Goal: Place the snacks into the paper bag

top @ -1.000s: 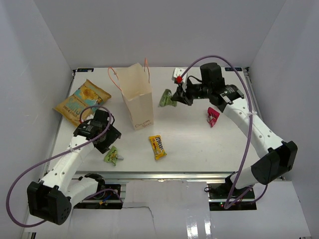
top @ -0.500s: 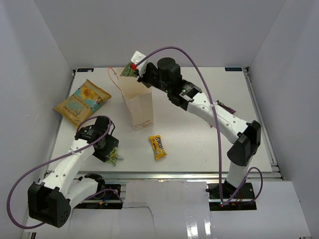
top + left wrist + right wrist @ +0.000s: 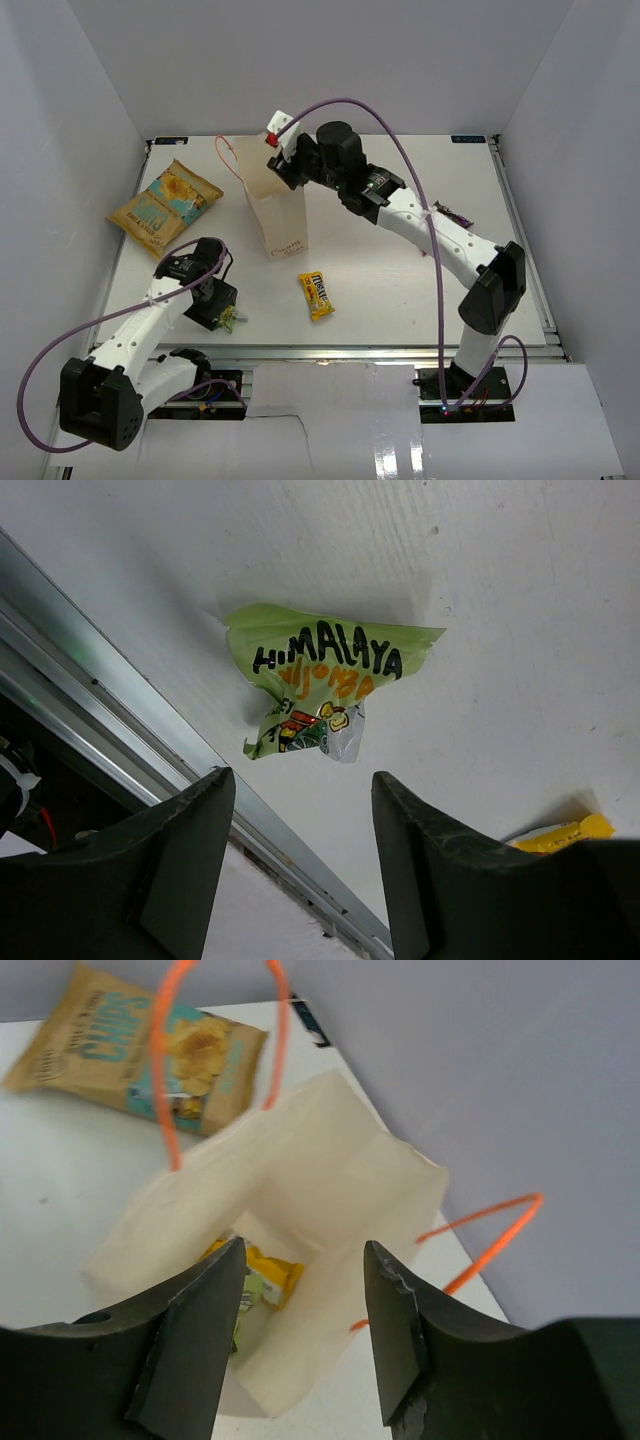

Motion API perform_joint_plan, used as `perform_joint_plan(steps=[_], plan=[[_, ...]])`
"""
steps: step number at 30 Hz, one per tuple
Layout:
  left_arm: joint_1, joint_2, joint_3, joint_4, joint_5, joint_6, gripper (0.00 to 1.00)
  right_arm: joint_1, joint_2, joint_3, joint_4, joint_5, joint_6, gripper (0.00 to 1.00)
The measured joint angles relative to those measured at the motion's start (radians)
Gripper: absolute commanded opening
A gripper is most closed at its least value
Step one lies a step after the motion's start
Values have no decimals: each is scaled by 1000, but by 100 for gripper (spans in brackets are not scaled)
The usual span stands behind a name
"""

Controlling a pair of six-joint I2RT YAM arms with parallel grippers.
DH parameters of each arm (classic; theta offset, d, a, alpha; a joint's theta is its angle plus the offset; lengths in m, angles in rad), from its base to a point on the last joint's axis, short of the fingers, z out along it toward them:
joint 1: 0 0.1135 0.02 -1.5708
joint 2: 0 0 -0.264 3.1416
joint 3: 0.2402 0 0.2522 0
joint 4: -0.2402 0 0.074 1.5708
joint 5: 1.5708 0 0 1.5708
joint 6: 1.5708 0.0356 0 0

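Observation:
The paper bag (image 3: 278,215) stands upright at the left centre, its mouth open in the right wrist view (image 3: 340,1190). My right gripper (image 3: 284,160) (image 3: 303,1250) hangs open over that mouth, holding nothing. Down in the bag lie a green wrapper (image 3: 244,1298) and a yellow packet (image 3: 272,1270). My left gripper (image 3: 214,304) (image 3: 300,780) is open just above another green wrapper (image 3: 230,319) (image 3: 320,680) near the table's front rail, not touching it. A yellow candy pack (image 3: 316,295) (image 3: 562,830) lies in front of the bag. An orange-yellow chip bag (image 3: 165,203) (image 3: 140,1050) lies at the far left.
A dark red packet (image 3: 453,213) shows partly behind the right arm. The metal front rail (image 3: 110,720) runs close beside the green wrapper. The bag's orange cord handles (image 3: 168,1070) stick up beside my right fingers. White walls close in the table's left, back and right.
My right gripper carried a green wrapper from right of the bag to above its mouth, then opened; the wrapper now lies inside. My left gripper shifted toward the front green wrapper, jaws narrowing slightly.

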State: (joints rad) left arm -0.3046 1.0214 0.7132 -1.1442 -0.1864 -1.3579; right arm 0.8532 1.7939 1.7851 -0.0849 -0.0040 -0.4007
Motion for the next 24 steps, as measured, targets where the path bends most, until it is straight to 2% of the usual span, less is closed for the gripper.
perform_joint_plan(steps=[3,7,11,14,18,24], plan=[[0,29,0,0,0,-2,65,-2,-68,-22,-78,-141,-40,64],[0,89,0,4,3,-2,64,-3,-255,-172,-159,-320,-98,79],[0,156,-7,44,11,0,63,-36,-383,-306,-213,-435,-127,81],[0,222,-7,82,12,2,56,-98,-429,-429,-236,-478,-133,82],[0,290,-7,119,15,14,40,-186,-437,-542,-285,-511,-132,82],[0,281,-3,127,14,31,2,-289,-462,-605,-311,-572,-121,81]])
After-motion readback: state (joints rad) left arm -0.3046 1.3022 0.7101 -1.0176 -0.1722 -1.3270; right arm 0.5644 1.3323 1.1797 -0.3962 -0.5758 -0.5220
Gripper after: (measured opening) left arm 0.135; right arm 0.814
